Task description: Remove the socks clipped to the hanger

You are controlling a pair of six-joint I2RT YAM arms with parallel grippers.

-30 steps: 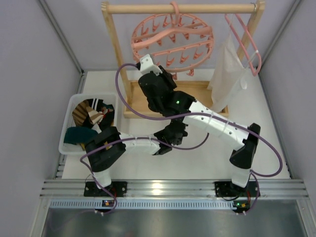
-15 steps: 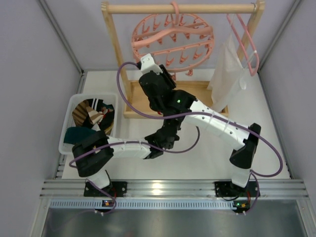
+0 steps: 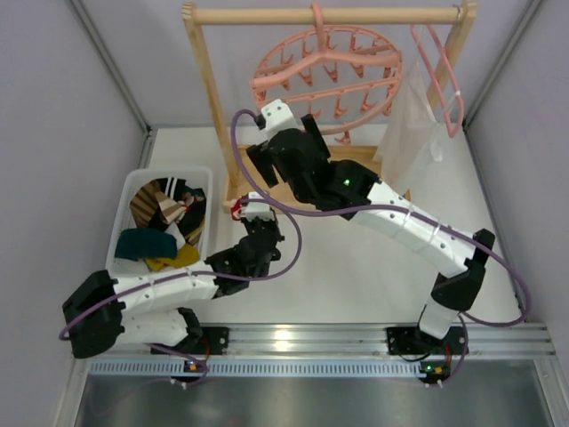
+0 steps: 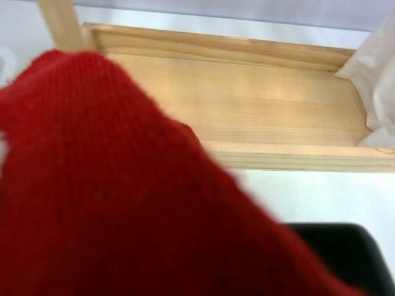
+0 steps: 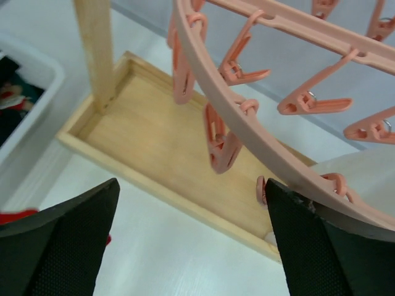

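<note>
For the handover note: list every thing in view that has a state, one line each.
round hanger: hooked on the wooden rack, visible clips bare
left hand: shut on the red sock
red sock: held, clear of the round hanger
right hand: open, empty, just under the round hanger
other socks: piled in the bin
bin: partly filled
white garment: hanging at the rack's right end

The knitted sock (image 4: 123, 185) is mostly red, and the round hanger (image 5: 259, 117) is salmon pink. In the white bin (image 3: 173, 171) lie 1 dark teal sock (image 3: 142, 243) and 1 black sock (image 3: 169, 189) with white stripes.
</note>
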